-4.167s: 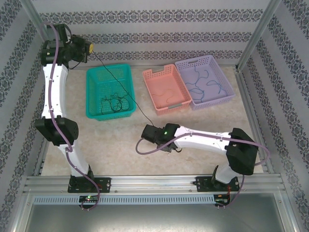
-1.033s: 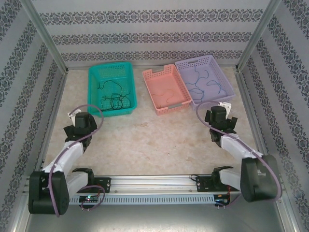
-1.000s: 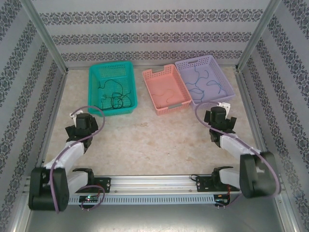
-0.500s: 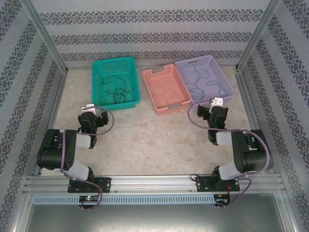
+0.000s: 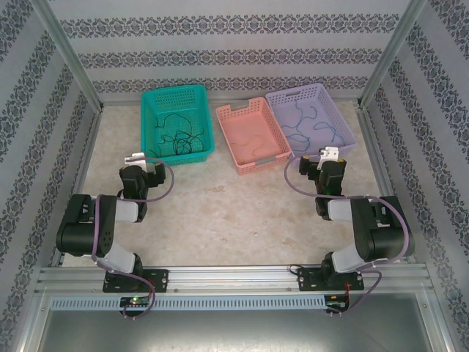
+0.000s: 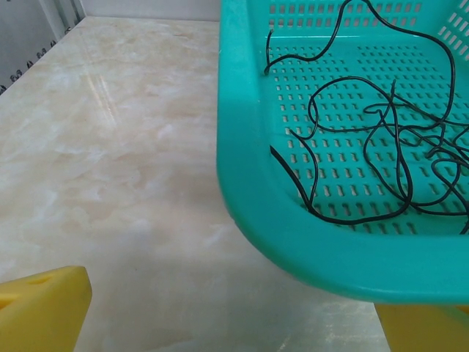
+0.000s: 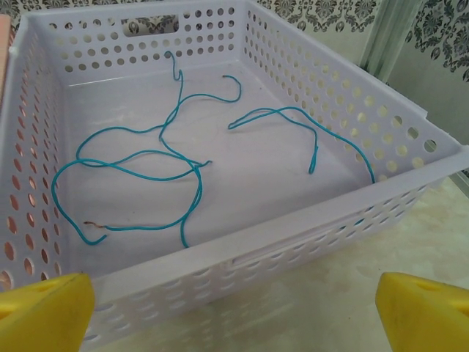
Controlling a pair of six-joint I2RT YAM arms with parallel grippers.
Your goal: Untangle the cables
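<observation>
A tangle of black cables [image 5: 176,136] [image 6: 381,139] lies in the teal basket [image 5: 207,132] [image 6: 249,147]. Blue cables [image 5: 308,125] [image 7: 146,158] lie as loose strands in the lilac basket [image 5: 348,132] [image 7: 293,220]. One orange-pink strand [image 5: 256,143] rests in the pink basket [image 5: 227,139]. My left gripper [image 5: 141,167] [image 6: 234,323] is open and holds nothing, just short of the teal basket's near left corner. Facing the lilac basket's near wall, my right gripper [image 5: 325,163] [image 7: 234,315] is open too, with nothing between its yellow fingertips [image 7: 44,312].
The three baskets stand in a row at the back of the marble-look table [image 5: 234,213]. Both arms are folded back near their bases. Metal frame posts [image 5: 66,51] and patterned walls close in the sides and back.
Both arms have folded back from a stretched pose, and the grippers now sit close in front of the teal and lilac baskets. The teal basket sits slightly further right and back.
</observation>
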